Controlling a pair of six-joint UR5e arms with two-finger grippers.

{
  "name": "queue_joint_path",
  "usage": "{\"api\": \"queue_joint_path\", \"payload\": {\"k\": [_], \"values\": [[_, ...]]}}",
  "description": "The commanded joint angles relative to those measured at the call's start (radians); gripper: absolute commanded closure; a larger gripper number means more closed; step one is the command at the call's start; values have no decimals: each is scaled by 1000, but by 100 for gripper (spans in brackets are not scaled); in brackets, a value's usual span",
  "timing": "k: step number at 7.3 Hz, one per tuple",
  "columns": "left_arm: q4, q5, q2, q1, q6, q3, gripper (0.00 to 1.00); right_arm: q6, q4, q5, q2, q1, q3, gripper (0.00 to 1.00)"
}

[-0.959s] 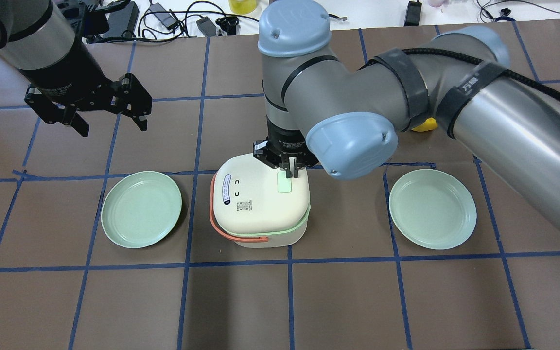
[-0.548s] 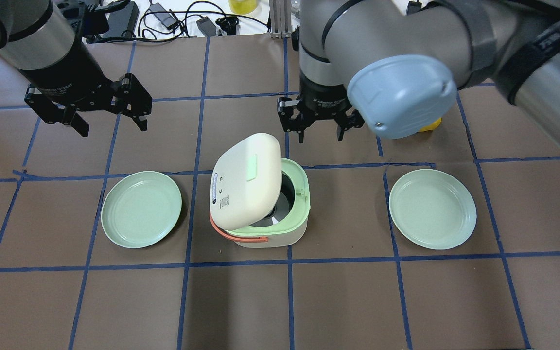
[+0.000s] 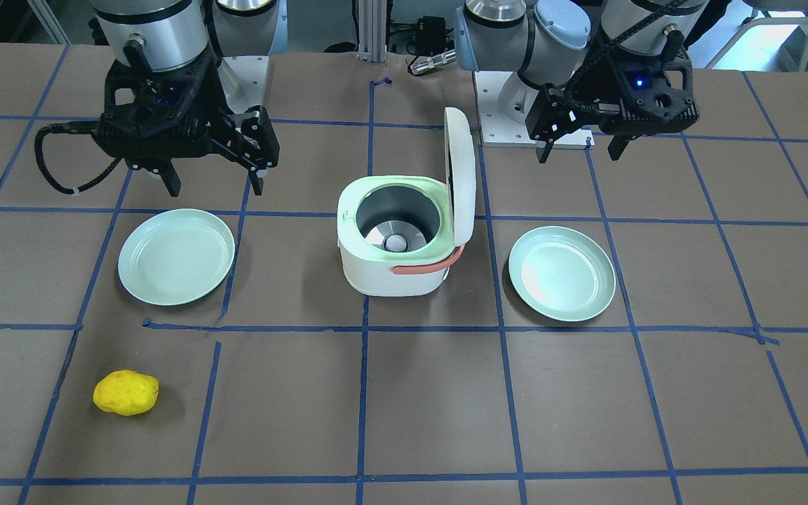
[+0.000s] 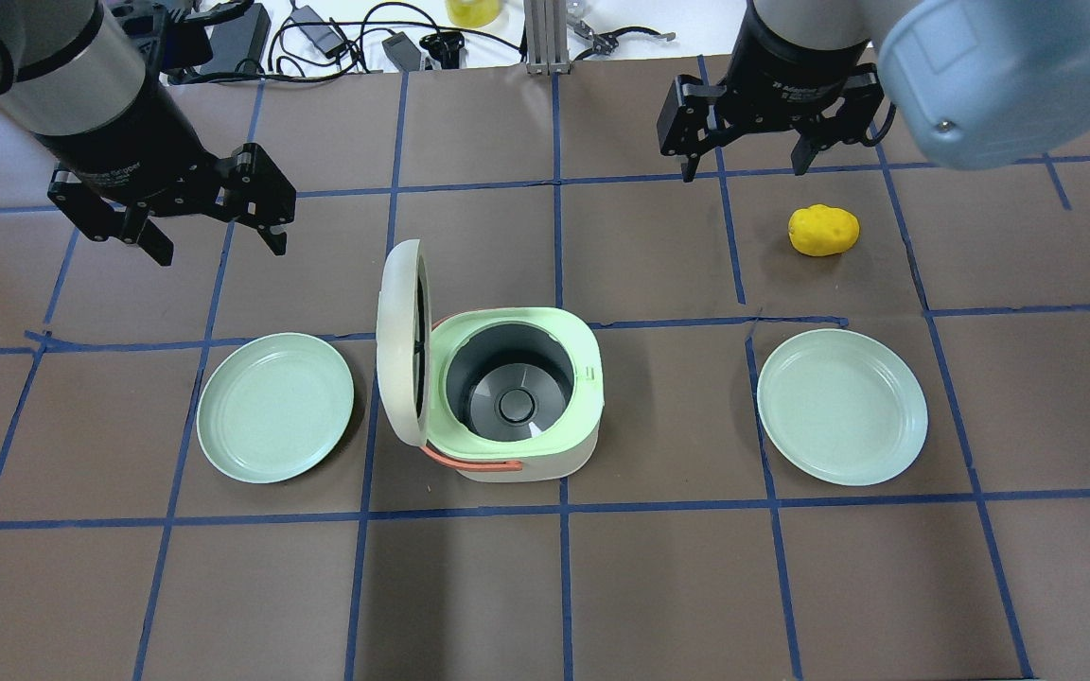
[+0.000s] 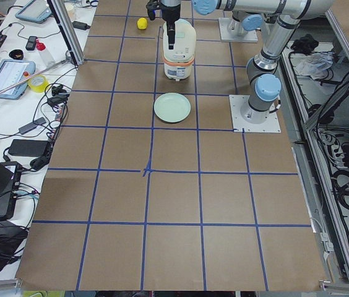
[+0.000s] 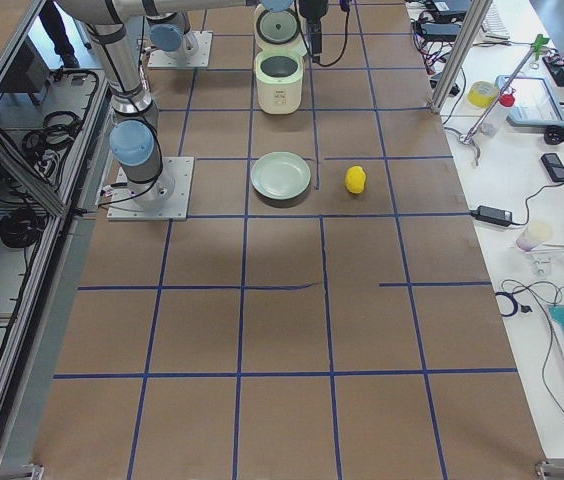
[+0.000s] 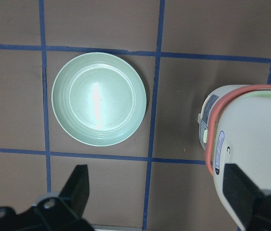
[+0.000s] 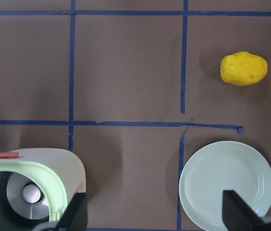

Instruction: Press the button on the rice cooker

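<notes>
Cooker (image 4: 526, 463) sits mid-table between left plate (image 4: 275, 407) and right plate (image 4: 841, 407). Lid (image 4: 398, 340) stands upright and pot (image 4: 469, 364) is exposed, so the button press looks done. Potato (image 4: 823, 230) lies beyond right plate. Farther back, left gripper (image 4: 221, 248) and right gripper (image 4: 744, 170) hover clear, jaws apart, empty. Lid sticker (image 7: 221, 154) print is unreadable.
</notes>
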Motion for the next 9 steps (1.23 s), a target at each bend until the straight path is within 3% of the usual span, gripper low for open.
{"api": "queue_joint_path", "payload": {"k": [1, 2, 9], "values": [[0, 0, 0, 0, 0, 0, 0, -14, 35, 1, -2, -58, -46, 0], [0, 0, 0, 0, 0, 0, 0, -14, 84, 1, -2, -70, -63, 0], [0, 0, 0, 0, 0, 0, 0, -14, 119, -2, -8, -72, -68, 0]]}}
